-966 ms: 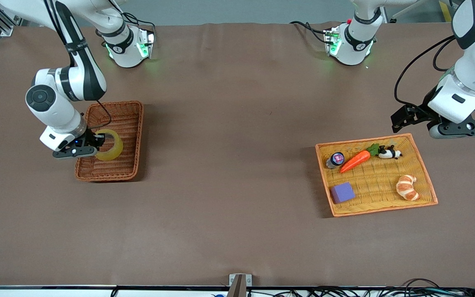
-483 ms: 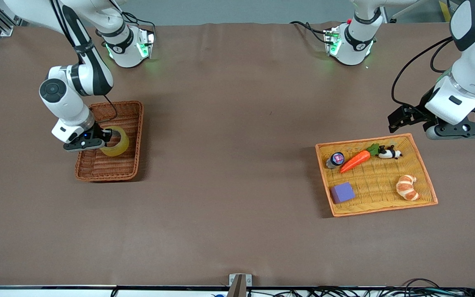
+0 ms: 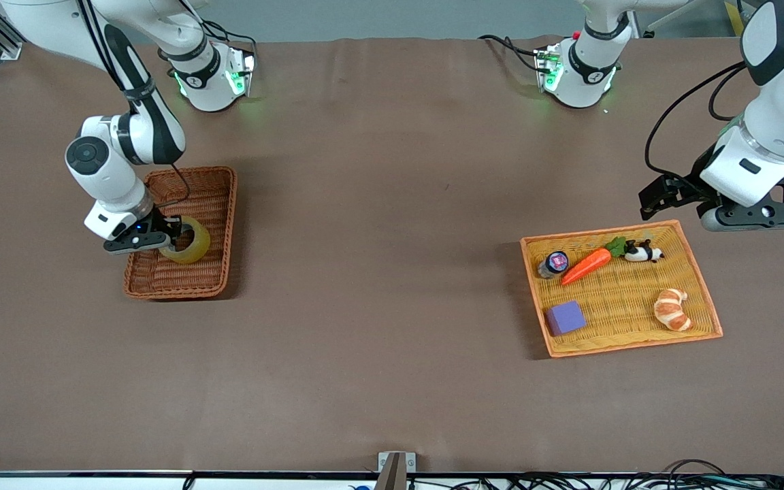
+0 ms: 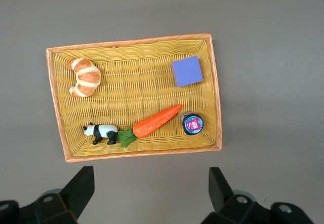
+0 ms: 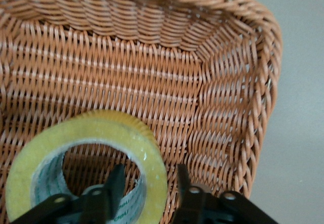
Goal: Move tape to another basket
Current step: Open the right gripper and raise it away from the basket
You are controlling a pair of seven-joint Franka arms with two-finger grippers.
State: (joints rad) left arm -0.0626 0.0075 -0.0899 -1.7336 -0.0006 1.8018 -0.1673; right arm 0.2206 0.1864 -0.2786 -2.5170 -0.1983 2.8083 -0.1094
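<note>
Since 1 s ago: R gripper (image 3: pixel 173 233) w/ tape (image 3: pixel 186 239) has come down lower into the basket (image 3: pixel 218 272); L arm barely shifted.

Counts: 2 containers, 1 tape, 5 tray items.

Basket, toward R arm's end: only the tape in it, lying flat; can't tell if it touches the floor. R fingers (image 5: pixel 115 180) are opening around its wall, one inside the hole, one outside.

Tray (image 3: pixel 702 286), toward L arm's end: carrot (image 3: pixel 586 265), panda (image 3: pixel 642 252), croissant (image 3: pixel 672 309), purple block (image 3: pixel 565 317), small jar (image 3: pixel 554 263).

L gripper (image 4: pixel 150 186) waits over bare table by the tray's edge nearest the bases, fingers spread wide, nothing held.
</note>
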